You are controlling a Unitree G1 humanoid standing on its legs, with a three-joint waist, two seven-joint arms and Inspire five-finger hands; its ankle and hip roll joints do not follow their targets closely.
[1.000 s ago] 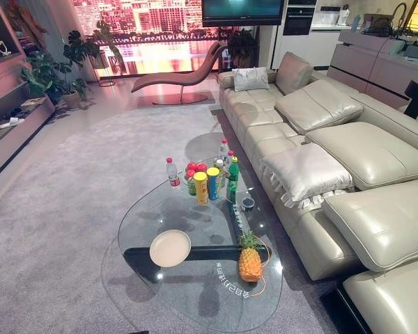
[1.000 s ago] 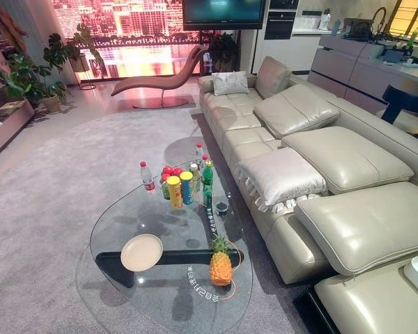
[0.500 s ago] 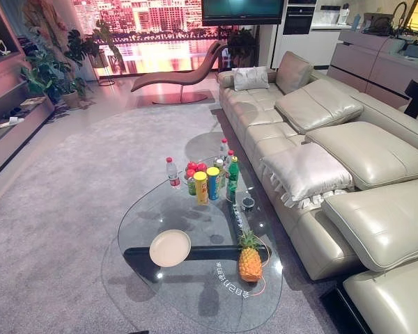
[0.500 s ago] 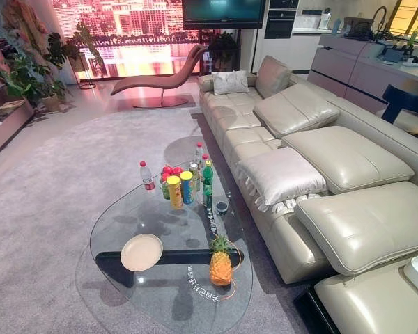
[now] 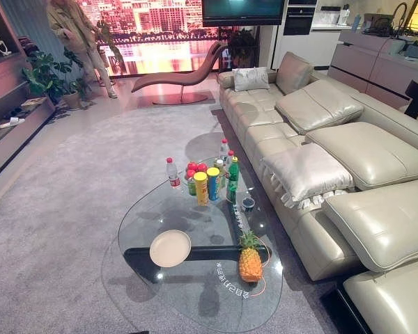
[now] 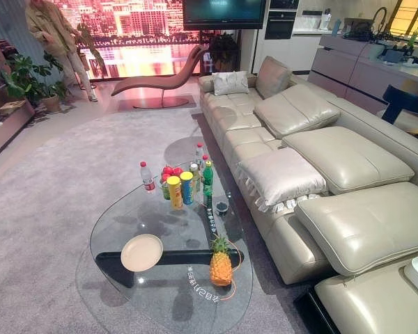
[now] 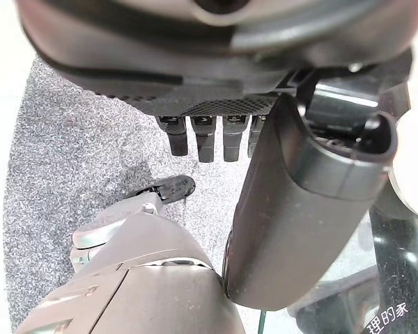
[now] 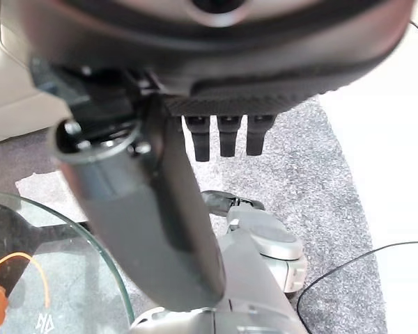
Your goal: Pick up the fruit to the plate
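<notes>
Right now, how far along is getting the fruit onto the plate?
Nothing looks done: the plate sits bare on the glass table, and the pineapple lies apart from it near the table's right edge. In hand: nothing; the left hand and right hand hang open by the table. Left: reach, grasp, carry, place.

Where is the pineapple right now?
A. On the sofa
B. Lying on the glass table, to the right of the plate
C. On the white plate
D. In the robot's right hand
B: the pineapple lies on its side on the glass table, apart from the empty white plate to its left, while the left hand and right hand hang with straight fingers and hold nothing.
</notes>
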